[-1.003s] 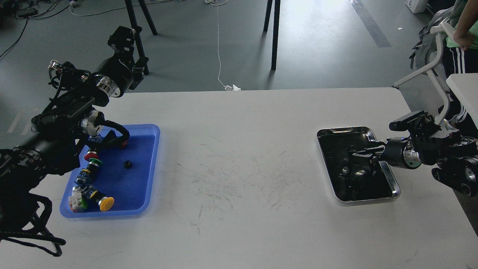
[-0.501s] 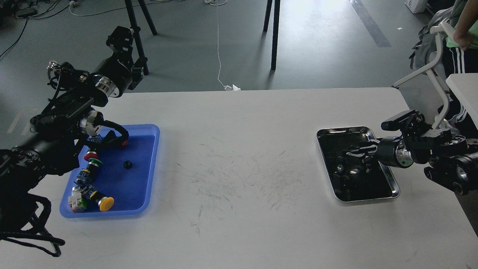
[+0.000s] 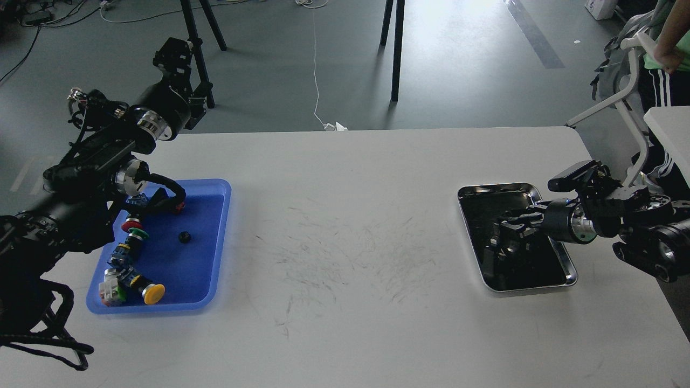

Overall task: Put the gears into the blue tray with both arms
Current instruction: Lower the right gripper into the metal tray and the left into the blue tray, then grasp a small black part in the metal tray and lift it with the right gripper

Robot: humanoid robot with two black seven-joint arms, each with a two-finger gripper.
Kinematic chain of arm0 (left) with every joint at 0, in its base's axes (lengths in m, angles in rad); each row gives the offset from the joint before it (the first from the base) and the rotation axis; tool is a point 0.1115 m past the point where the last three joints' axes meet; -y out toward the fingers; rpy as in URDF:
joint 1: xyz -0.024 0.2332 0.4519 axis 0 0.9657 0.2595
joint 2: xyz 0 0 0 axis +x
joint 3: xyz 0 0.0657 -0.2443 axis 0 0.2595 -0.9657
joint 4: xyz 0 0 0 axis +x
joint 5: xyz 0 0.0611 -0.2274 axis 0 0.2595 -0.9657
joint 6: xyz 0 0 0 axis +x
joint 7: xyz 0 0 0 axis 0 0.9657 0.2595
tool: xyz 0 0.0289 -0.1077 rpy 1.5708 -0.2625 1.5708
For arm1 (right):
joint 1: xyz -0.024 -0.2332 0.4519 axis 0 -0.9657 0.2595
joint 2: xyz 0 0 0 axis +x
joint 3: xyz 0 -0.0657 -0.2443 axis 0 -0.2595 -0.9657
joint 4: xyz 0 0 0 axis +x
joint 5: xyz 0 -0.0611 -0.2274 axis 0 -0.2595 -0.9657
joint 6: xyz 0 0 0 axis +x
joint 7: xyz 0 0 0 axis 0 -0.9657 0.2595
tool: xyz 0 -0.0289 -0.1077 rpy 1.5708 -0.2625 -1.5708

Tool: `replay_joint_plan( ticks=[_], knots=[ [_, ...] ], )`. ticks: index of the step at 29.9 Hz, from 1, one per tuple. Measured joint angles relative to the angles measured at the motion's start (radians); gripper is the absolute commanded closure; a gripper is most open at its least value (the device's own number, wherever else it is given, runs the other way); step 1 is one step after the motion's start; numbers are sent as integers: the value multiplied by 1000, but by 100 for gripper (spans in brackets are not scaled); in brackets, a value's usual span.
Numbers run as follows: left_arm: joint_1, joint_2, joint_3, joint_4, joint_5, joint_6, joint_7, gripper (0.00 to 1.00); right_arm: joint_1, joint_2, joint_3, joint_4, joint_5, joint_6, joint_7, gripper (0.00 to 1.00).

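Observation:
The blue tray (image 3: 188, 264) lies at the table's left side. One small black gear (image 3: 184, 237) rests inside it, near the middle. My left arm rises past the tray's back left corner, and its gripper (image 3: 173, 54) is held high beyond the table's far edge, too dark to read. My right gripper (image 3: 501, 240) reaches in from the right and hangs low over the left half of the steel tray (image 3: 567, 276). Its fingers merge with the tray's dark inside. The gripper's reflection in that tray shows only as dark lumps with small glints.
Several colourful push-button switches (image 3: 153, 292) line the blue tray's left side. Tripod legs (image 3: 396, 48) stand on the floor behind the table. A chair (image 3: 620, 97), a person and another table corner (image 3: 671, 124) sit at the far right.
My right gripper has shifted left and dipped lower inside the steel tray. The left arm and the blue tray's contents have stayed put.

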Motion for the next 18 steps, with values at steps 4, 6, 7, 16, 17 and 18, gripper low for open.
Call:
replay_joint_plan(
  ticks=[4, 6, 7, 16, 17, 18],
  knots=[
    [0, 0, 0, 0, 0, 0, 0, 1, 0, 0, 0, -1, -1, -1, 0, 70],
    [0, 1, 0, 0, 0, 0, 0, 1, -1, 0, 0, -1, -1, -3, 0, 76],
    [0, 1, 0, 0, 0, 0, 0, 1, -1, 0, 0, -1, -1, -4, 0, 78],
    [1, 3, 0, -1, 0, 0, 0, 1, 42, 2, 9, 18, 5, -17, 3, 84],
    [1, 4, 0, -1, -1, -1, 0, 1, 53, 2, 11, 23, 7, -17, 3, 84],
    [1, 7, 0, -2, -4, -2, 0, 1, 68, 3, 15, 31, 9, -17, 3, 84]
  ],
)
